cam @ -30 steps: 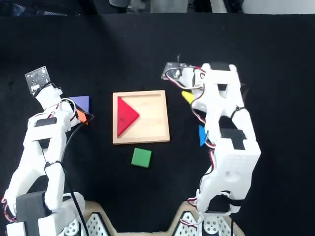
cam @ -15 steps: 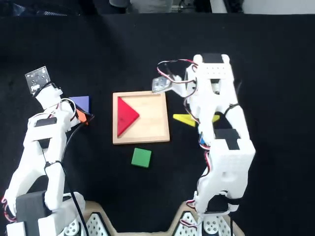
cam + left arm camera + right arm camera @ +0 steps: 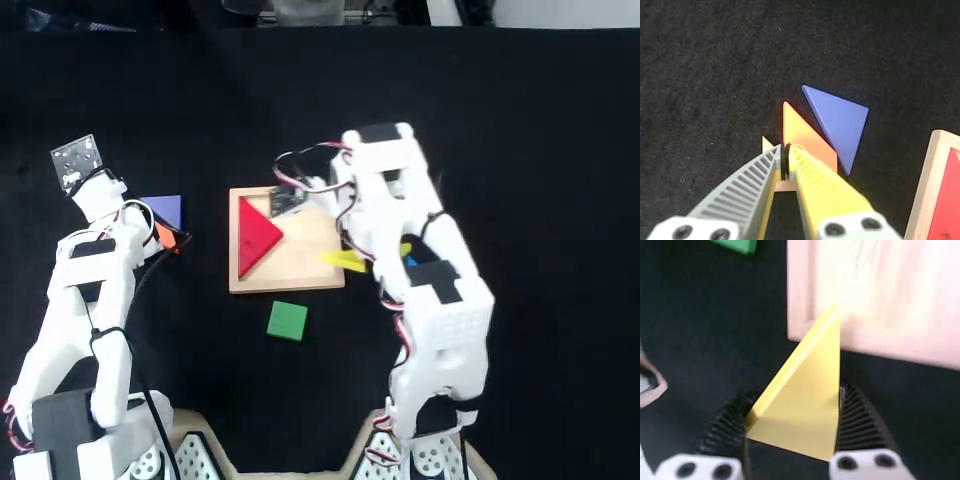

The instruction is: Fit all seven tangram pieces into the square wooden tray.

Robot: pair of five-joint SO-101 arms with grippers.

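Yellow triangle (image 3: 800,405): clenched edge-up between the right fingers (image 3: 862,420) over the wooden tray (image 3: 305,255)'s right rim, probably so it can be lowered in beside the red triangle (image 3: 256,236).
Left fingers (image 3: 820,180): pressed together, tips at the orange piece (image 3: 805,137); whether they pinch it is unclear.
Hidden: blue piece (image 3: 410,262), mostly behind the right arm.

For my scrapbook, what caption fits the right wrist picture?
Right gripper holds a yellow triangle at the wooden tray's rim.
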